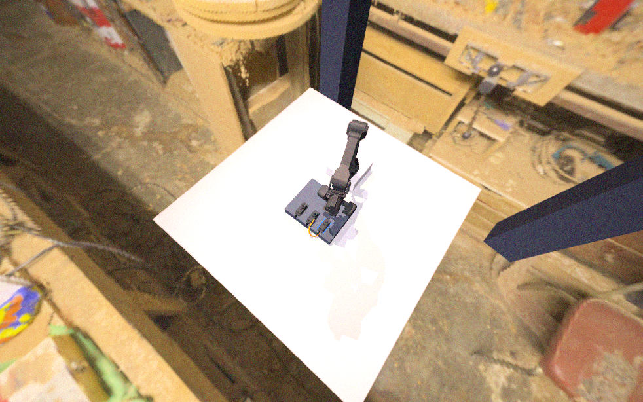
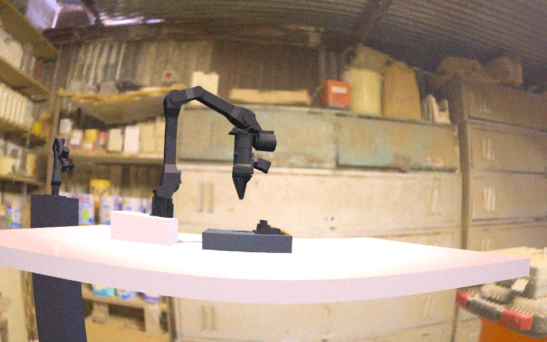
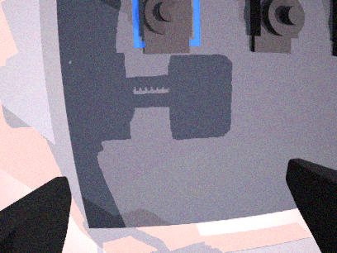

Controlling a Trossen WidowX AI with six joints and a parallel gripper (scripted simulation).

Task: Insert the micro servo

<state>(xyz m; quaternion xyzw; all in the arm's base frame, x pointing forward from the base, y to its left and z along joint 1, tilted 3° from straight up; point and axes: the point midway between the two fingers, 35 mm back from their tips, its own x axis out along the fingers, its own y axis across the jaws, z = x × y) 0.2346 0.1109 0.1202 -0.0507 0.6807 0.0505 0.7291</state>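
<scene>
Your micro servo (image 1: 325, 225) (image 3: 167, 26) is sitting at the marked pocket on the deck (image 1: 303, 192) (image 2: 247, 242) (image 3: 252, 165), with the blue outline (image 1: 319, 224) (image 3: 196, 25) showing along its sides. Its round output shaft is pointing up, but you can't confirm from these views that both ears are lying flat. The orange cable (image 1: 310, 232) (image 2: 284, 231) is looping out past the deck's edge toward the middle servo (image 1: 312, 216) (image 3: 282, 26); whether it is lying in the notch, you can't tell.

A third servo (image 1: 301, 209) is standing in the row, beyond the middle one. Your gripper (image 1: 337, 201) (image 2: 240, 197) (image 3: 182, 181) is hovering above the deck, pointing down, its fingers standing wide apart and holding nothing. You're seeing it clear of the servos, with air beneath its tips. Farther out, the arm (image 1: 350, 151) (image 2: 170, 141) is rising from the top of a white block (image 2: 143, 228), and the white table (image 1: 265, 265) (image 2: 302, 270) is supporting the deck.
</scene>
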